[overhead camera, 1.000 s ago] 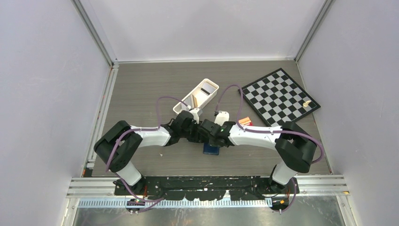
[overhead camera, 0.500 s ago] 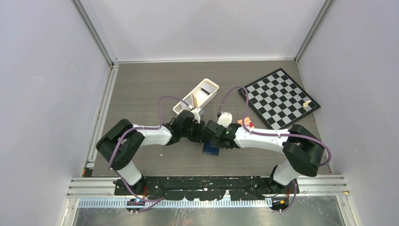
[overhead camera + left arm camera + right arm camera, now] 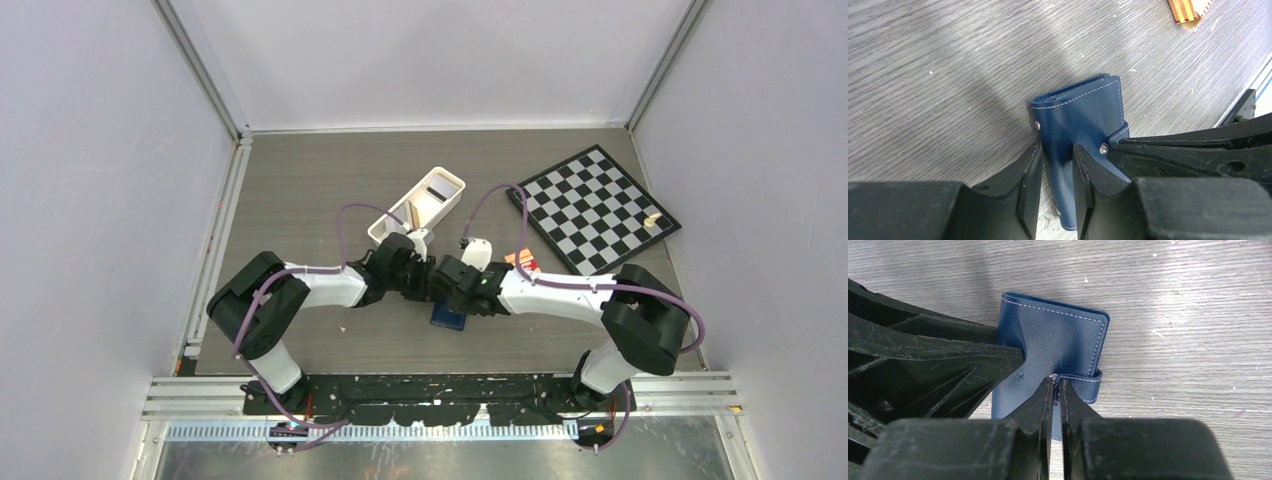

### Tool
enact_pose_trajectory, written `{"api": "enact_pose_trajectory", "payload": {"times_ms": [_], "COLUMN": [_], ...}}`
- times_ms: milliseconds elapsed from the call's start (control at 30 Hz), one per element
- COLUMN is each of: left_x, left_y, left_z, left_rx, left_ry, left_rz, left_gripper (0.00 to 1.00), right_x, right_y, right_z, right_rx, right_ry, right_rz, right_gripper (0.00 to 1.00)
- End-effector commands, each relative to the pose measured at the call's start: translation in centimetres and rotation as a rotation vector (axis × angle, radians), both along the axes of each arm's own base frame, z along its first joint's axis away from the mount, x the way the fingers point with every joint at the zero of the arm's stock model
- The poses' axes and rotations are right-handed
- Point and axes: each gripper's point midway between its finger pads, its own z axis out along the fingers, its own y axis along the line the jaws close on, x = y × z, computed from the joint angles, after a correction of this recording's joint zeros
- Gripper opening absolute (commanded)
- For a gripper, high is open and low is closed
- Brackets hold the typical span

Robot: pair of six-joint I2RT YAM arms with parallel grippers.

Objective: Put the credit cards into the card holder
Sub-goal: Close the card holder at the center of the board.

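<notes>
Stood at the opening step: card holder (image 3: pixel 1083 117) folded closed on the table (image 3: pixel 948 75) between both arms. Was closing the left gripper (image 3: pixel 1057 155) fingers on its cover, with its clasp strap (image 3: pixel 1084 378) pinched between the nearly touching right gripper (image 3: pixel 1057 386) fingers. Likely called next for pulling the strap off its snap.

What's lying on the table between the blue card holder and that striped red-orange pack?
Nothing; in the left wrist view, only bare wood-grain table separates the card holder from the striped pack.
</notes>
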Motion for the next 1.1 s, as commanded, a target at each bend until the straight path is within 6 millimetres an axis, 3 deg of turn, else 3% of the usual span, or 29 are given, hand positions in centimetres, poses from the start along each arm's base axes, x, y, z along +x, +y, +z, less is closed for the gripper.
{"api": "enact_pose_trajectory", "payload": {"times_ms": [0, 400, 700, 933, 1067], "left_x": [-1.3, -1.7, -2.5, -2.8, -2.5], "left_y": [1.2, 0.7, -0.3, -0.4, 0.0], "left_z": [-2.6, -2.8, -3.0, -3.0, -2.9], "left_rx": [0.092, 0.085, 0.026, 0.005, 0.024], "left_ry": [0.05, 0.06, 0.116, 0.133, 0.115], "left_rz": [-0.023, -0.044, -0.065, -0.056, -0.039], "left_gripper": [0.29, 0.25, 0.13, 0.1, 0.09], "right_x": [0.8, 1.1, 1.0, 1.2, 1.3], "right_y": [1.0, 0.7, 1.8, 2.4, 2.2], "right_z": [0.5, 0.0, -1.1, -2.5, -0.8], "right_rx": [0.017, -0.065, -0.104, -0.153, -0.182], "right_ry": [-0.019, 0.004, 0.035, 0.021, -0.001], "right_rz": [0.001, 0.008, 0.003, -0.028, -0.016], "right_gripper": [0.0, 0.01, 0.01, 0.0, 0.02]}}
